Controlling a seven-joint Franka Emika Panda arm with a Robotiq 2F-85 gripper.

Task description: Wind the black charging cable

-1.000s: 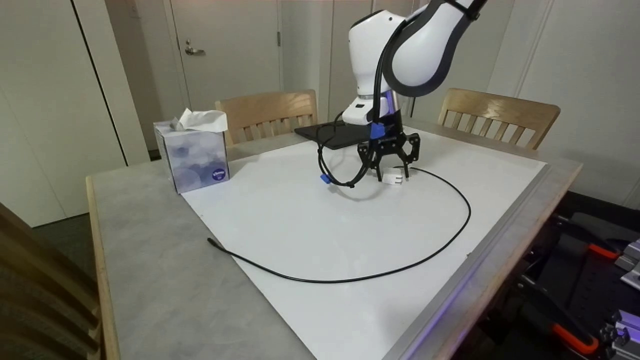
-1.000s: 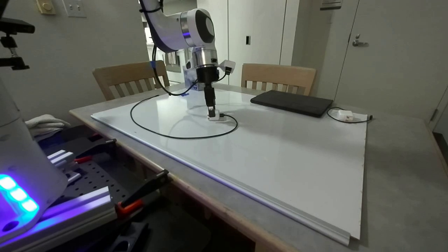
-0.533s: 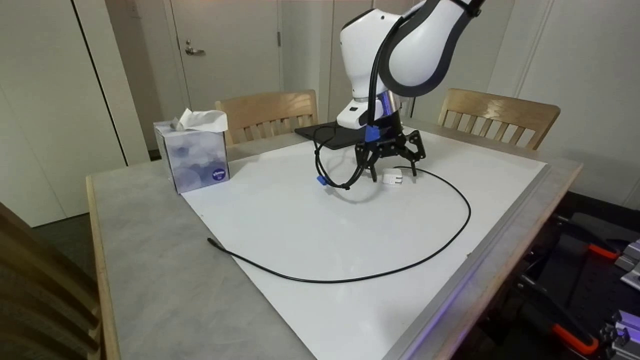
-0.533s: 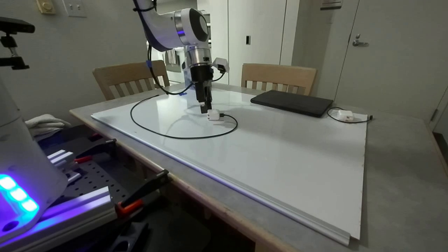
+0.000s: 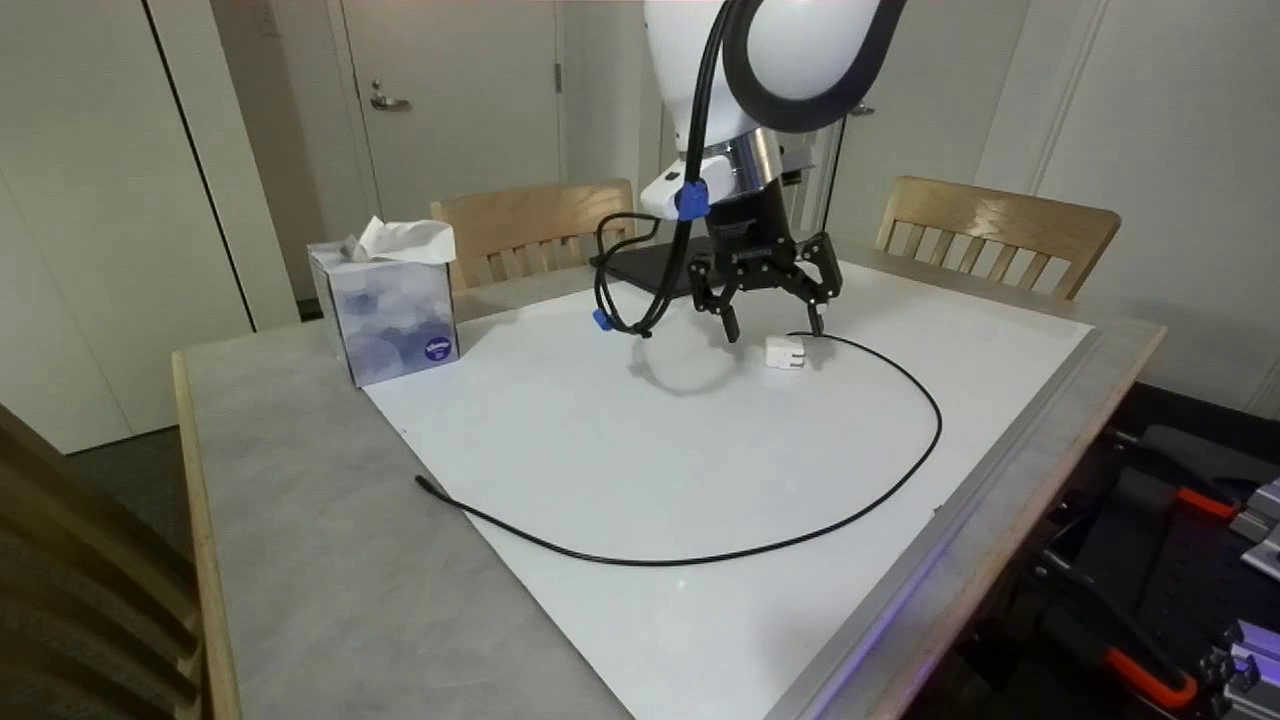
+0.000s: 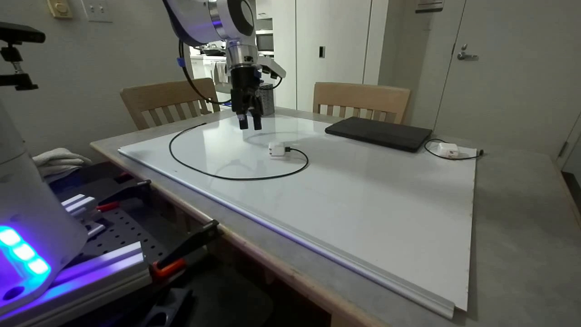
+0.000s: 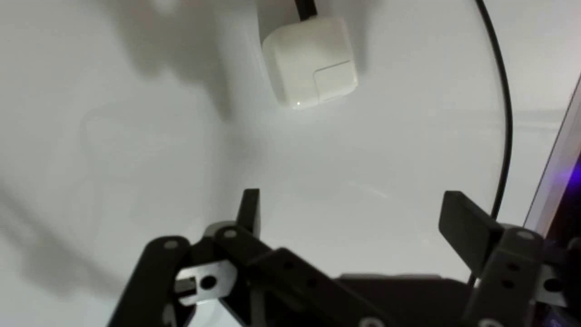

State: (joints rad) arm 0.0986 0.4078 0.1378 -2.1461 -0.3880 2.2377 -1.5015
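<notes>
The black charging cable [image 5: 660, 563] lies in a wide open curve on the white board, its free end over the board's edge. It also shows in an exterior view [image 6: 249, 179] and in the wrist view [image 7: 509, 122]. Its white plug [image 5: 785, 352] sits on the board, also seen in an exterior view [image 6: 276, 149] and ahead of the fingers in the wrist view [image 7: 308, 61]. My gripper [image 7: 352, 195] is open and empty. In both exterior views the gripper [image 5: 774, 332] hangs above the board, apart from the plug; it shows here too [image 6: 250, 127].
A tissue box [image 5: 400, 320] stands at the board's corner. A flat black pad [image 6: 379, 133] lies on the board's far edge. Another white plug [image 6: 448, 150] with a short black cord lies beside it. Wooden chairs [image 5: 1000, 235] stand around the table.
The gripper's fingers have spread apart and come off the white plug. The arm has risen and moved away from the plug. The cable and plug have stayed in place.
</notes>
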